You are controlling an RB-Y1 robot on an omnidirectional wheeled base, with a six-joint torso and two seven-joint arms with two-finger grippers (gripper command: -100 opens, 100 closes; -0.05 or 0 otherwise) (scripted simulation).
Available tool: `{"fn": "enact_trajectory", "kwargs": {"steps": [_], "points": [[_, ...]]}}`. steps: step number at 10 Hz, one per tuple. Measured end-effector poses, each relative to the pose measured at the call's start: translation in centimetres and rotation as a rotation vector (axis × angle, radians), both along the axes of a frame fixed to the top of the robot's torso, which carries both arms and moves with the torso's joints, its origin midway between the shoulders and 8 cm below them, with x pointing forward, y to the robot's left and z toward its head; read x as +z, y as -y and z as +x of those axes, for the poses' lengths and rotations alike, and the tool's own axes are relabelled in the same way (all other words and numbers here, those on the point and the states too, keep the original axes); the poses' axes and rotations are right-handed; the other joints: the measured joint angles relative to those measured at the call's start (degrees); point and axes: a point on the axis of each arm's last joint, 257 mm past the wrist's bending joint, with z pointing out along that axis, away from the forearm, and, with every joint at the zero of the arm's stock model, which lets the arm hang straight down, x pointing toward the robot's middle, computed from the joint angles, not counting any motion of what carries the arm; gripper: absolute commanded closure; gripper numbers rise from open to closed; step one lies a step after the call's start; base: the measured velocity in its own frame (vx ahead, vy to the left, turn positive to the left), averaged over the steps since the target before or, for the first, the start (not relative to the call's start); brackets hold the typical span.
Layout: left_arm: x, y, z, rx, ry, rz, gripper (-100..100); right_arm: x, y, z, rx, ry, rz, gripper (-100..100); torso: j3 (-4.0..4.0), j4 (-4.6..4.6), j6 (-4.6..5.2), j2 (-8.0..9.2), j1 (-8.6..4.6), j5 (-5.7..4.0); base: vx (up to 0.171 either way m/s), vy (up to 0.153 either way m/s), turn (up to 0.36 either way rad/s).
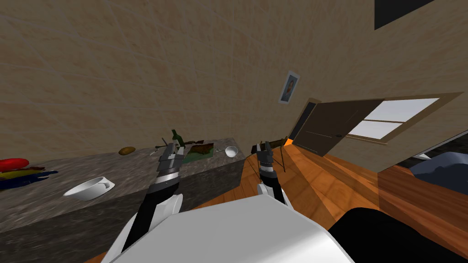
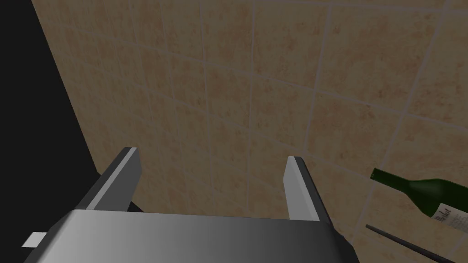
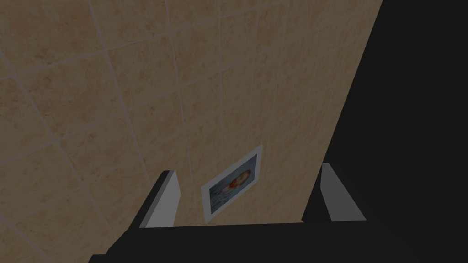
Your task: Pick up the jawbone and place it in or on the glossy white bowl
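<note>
Several small things on the grey stone bench (image 1: 132,171) are too small for me to name, and I cannot tell which of them is the jawbone. A brown lump (image 1: 201,147) lies on a green board (image 1: 194,156) just past my left tool (image 1: 170,147), and pale scraps (image 1: 154,153) lie beside that tool. The glossy white bowl (image 1: 231,151) sits near the bench's far corner, close to the edge, just beyond the board.

My left tool hovers over the bench, open and empty, aimed at the tiled wall (image 1: 137,68). Its wrist view catches a green bottle (image 2: 425,198) with a label, cut off at the side, and a thin dark stick (image 2: 402,242) near it. My right tool (image 1: 263,146) hangs off the bench's end over the wooden floor (image 1: 311,182), also open and holding nothing.

Open floor runs from the bench's end to a dark door (image 1: 329,128). A small dark stand (image 1: 274,145) stands just behind the right tool. Nearer me on the bench lie a white dish with a handle (image 1: 89,188), a brown oval thing (image 1: 127,150), and red, yellow and blue things (image 1: 13,171) cut off at the edge.
</note>
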Motion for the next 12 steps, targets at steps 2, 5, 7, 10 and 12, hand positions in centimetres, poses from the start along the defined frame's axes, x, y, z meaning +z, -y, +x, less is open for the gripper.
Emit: {"fn": "enact_trajectory", "kwargs": {"steps": [2,5,7,10,12], "points": [[-0.5,-0.4,1.1,-0.02,-0.035,0.016,-100,0.0,0.0,0.0,0.0,0.0,0.0,0,0.0,0.0,0.01,0.0,0.03,0.01,-0.006,0.001,-0.061],[-1.8,-0.7,2.7,-0.043,-0.1,0.02,-100,0.0,0.0,0.0,0.0,0.0,0.0,0,0.02,0.01,-0.01,0.03,0.02,0.01,-0.01,0.001,-0.047],[-2.4,-1.1,3.8,-0.05,-0.135,0.017,-100,0.0,0.0,0.0,0.0,0.0,0.0,0,0.0,0.0,0.0,0.0,0.01,0.0,-0.003,-0.001,-0.04],[-3.7,-2.0,5.4,-0.06,-0.199,0.008,-100,0.0,0.0,0.0,0.0,0.0,0.0,0,-0.01,0.0,0.01,-0.01,0.01,0.0,-0.001,-0.001,-0.048],[-4.5,-2.5,6.5,-0.063,-0.242,-0.002,-100,0.0,0.0,0.0,0.0,0.0,0.0,0,-0.01,0.0,0.01,-0.02,0.0,0.0,0.0,-0.002,-0.06]]}}
